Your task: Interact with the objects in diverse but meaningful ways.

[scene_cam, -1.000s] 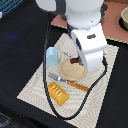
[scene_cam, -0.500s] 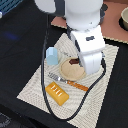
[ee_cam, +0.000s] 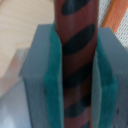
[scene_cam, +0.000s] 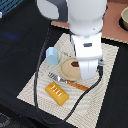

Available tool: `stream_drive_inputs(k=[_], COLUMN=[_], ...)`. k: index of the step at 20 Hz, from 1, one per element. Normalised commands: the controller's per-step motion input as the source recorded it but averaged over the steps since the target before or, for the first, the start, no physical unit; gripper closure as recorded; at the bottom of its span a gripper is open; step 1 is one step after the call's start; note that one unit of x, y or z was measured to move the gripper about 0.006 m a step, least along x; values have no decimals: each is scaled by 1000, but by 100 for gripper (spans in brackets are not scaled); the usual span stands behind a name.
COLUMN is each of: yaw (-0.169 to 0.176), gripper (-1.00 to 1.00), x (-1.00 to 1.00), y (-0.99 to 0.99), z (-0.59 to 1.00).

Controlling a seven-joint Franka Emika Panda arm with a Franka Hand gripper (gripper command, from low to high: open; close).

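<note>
The wrist view shows my gripper [ee_cam: 75, 75] shut on the dark brown sausage [ee_cam: 75, 30], which has darker stripes. Green pads [ee_cam: 52, 80] press on both of its sides. In the exterior view the white arm [scene_cam: 87, 50] stands over a round wooden plate [scene_cam: 65, 69], and a brown end of the sausage [scene_cam: 75, 64] shows at the arm's edge; the fingers themselves are hidden behind the arm. The pale blue shaker [scene_cam: 51, 55] stands to the exterior view's left of the plate. Nearer the front of the mat lies the ridged yellow-orange bread block [scene_cam: 56, 93].
A striped placemat [scene_cam: 35, 87] covers part of the black table. An orange-handled fork [scene_cam: 67, 81] lies between plate and bread; an orange handle [ee_cam: 117, 15] also shows in the wrist view. A bowl [scene_cam: 124, 19] sits at the far right. A black cable [scene_cam: 37, 75] hangs past the shaker.
</note>
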Motion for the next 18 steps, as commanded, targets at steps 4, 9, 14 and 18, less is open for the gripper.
stream_drive_inputs(k=[4, 9, 14, 18], yaw=[-6, -27, -30, -127], gripper=[100, 100, 100, 100], x=[556, 495, -111, -262], y=[-492, -483, -193, -94], z=[127, 138, 55, 54])
